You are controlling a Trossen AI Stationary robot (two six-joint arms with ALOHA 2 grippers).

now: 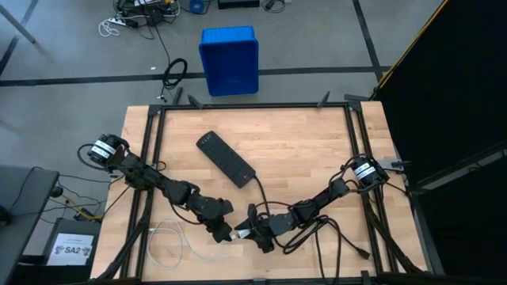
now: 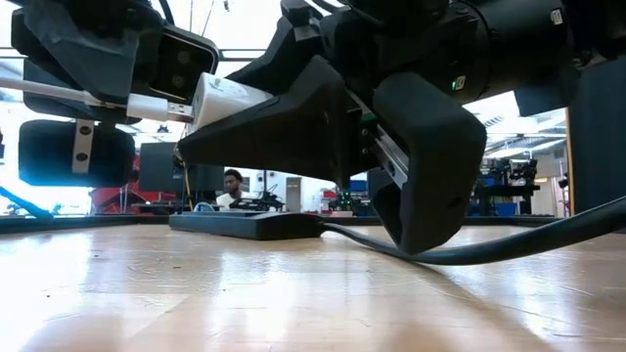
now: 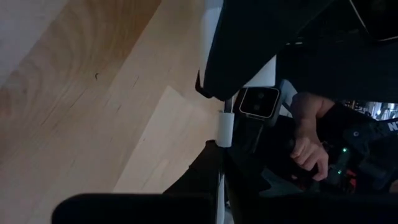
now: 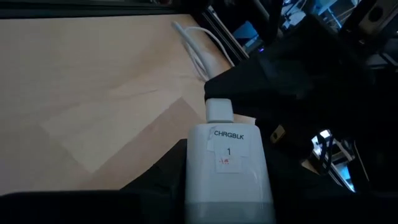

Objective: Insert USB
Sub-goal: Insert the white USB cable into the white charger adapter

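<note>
From above, both arms meet near the front edge of the wooden table [image 1: 317,150]. The left gripper [image 1: 224,232] and the right gripper [image 1: 255,232] face each other, almost touching, with a small white charger block [image 1: 241,233] between them. The thin white cable [image 1: 162,241] loops on the table near the left arm's side and leads toward the left gripper. A long black power strip [image 1: 226,158] lies diagonally mid-table, its thick black cord [image 1: 260,194] running toward the grippers. A blue bin [image 1: 230,59] stands on the floor beyond the table.

At table height, the dark gripper bodies fill the frame above the tabletop; the charger block [image 2: 230,101] is held off the surface, its long axis roughly level. The power strip [image 2: 245,223] lies behind, and a person [image 2: 232,189] sits far back in the room.

The left wrist view shows the white plug [image 3: 224,127] pinched between that arm's closed fingers, pointing at the block.

The right wrist view shows the block [image 4: 227,168], labelled CHRGBLK, clamped between the right fingers, its far end pointing away toward the left gripper, the plug [image 4: 219,111] just in front of its face.
</note>
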